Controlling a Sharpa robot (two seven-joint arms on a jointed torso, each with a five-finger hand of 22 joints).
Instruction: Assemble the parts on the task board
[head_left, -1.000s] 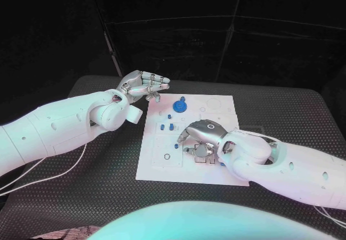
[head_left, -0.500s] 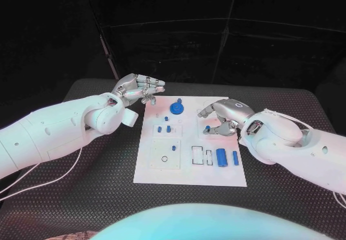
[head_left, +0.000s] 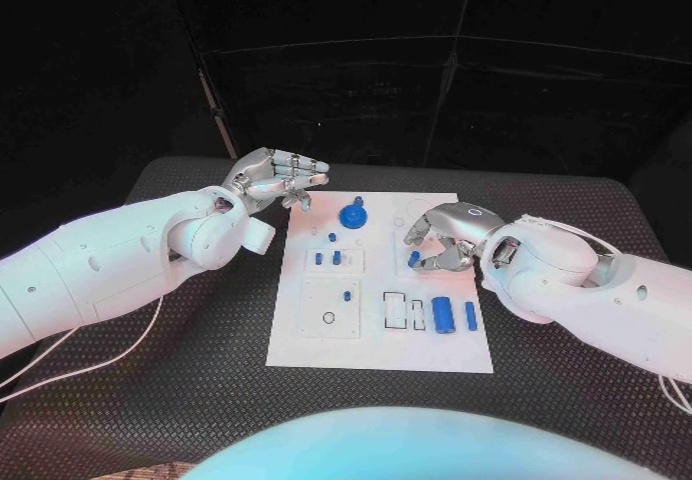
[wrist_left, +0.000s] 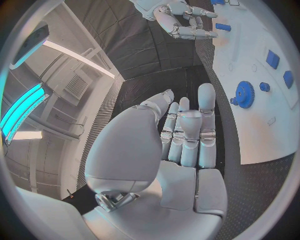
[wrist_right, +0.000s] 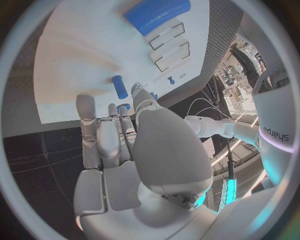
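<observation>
Hovering over the white rectangular task board (head_left: 378, 340), the right hand (head_left: 444, 238) reaches for a small blue peg (head_left: 415, 258); once held, it should lower squarely into its socket. The left hand (head_left: 278, 177) waits beside the board's far corner, fingers curled, empty.

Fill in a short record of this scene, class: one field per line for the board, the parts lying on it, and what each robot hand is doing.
Board: white rectangular task board on a black table.
Gear: round blue toothed gear near the board's far edge.
Bars: two long blue bars side by side near the board's right edge.
Left hand: silver left hand raised off the board's far left corner, fingers curled, holding nothing.
Right hand: silver right hand over the board's right side, reaching for a small blue part.
</observation>
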